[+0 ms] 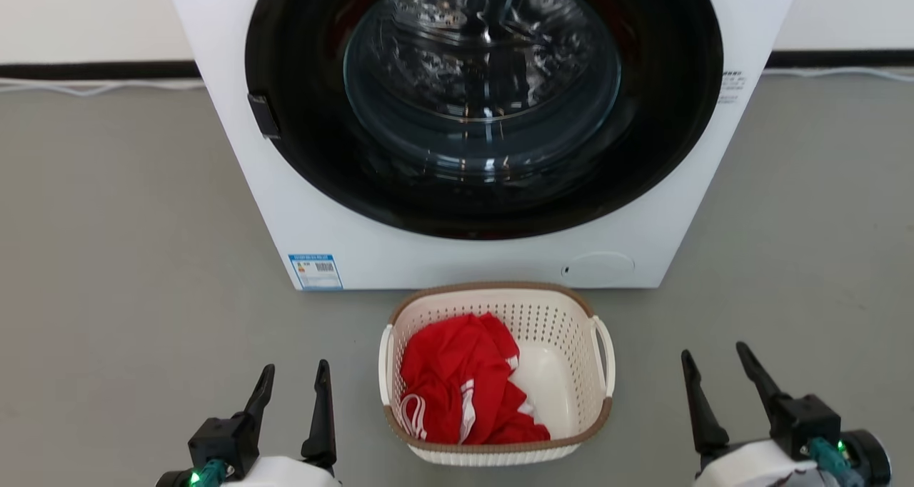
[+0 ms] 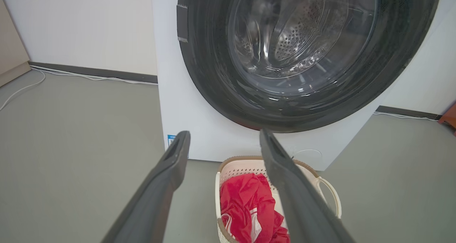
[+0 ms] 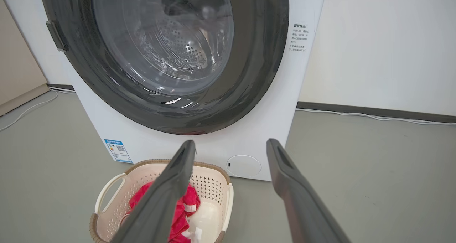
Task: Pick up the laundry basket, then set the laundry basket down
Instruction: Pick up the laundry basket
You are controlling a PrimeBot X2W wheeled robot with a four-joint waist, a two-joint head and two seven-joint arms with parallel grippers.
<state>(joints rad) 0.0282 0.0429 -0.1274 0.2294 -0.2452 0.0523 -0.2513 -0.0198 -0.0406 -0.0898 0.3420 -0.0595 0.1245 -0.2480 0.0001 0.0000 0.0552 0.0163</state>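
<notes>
Perforated plastic laundry basket [image 1: 560, 326] (woven-look rim) holds crumpled red cloth [image 1: 450, 380].

Your head cam looks steeply down from close behind the laundry basket [image 1: 557, 323], washing machine [image 1: 428, 258] right ahead. Both wrist cams sit lower, facing the same machine front, one from the left side, one from the right; all three share basket and machine
</notes>
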